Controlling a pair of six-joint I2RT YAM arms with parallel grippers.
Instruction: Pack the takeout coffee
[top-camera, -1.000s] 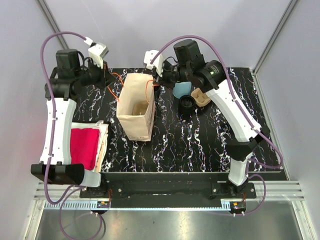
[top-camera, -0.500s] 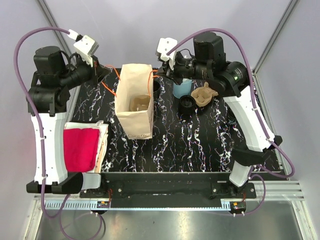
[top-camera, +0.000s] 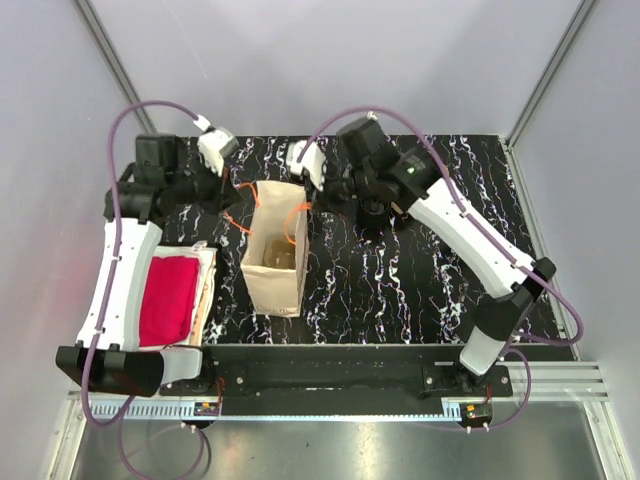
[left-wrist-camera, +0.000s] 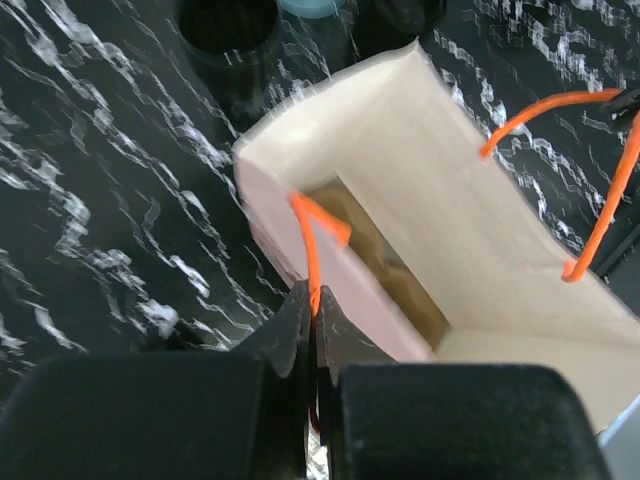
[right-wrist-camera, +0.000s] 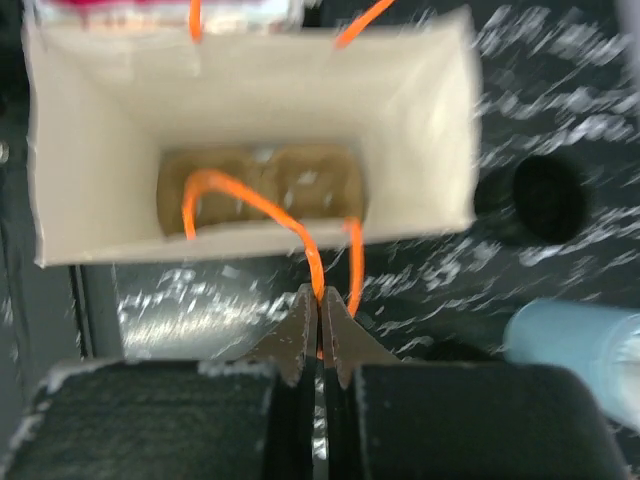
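An open tan paper bag (top-camera: 276, 262) with orange string handles stands between my two grippers. My left gripper (top-camera: 236, 193) is shut on the bag's left handle (left-wrist-camera: 313, 235); its fingertips (left-wrist-camera: 313, 300) pinch the string. My right gripper (top-camera: 306, 199) is shut on the bag's right handle (right-wrist-camera: 300, 235), held between its tips (right-wrist-camera: 322, 298). A brown cardboard cup carrier (right-wrist-camera: 262, 195) lies at the bottom of the bag. The lidded takeout coffee is hidden under my right arm in the top view. A dark round shape (left-wrist-camera: 405, 10) at the left wrist view's top edge is a black cup.
A lidless black cup (left-wrist-camera: 228, 22) (right-wrist-camera: 545, 197) and a light-blue cup (right-wrist-camera: 578, 338) stand behind the bag. A red cloth (top-camera: 165, 297) lies on a pale tray at the table's left. My right arm (top-camera: 450, 215) crosses the back of the table.
Both grippers have come down and forward with the handles. The bag has moved toward the table's front. My right arm now covers the cups behind it.
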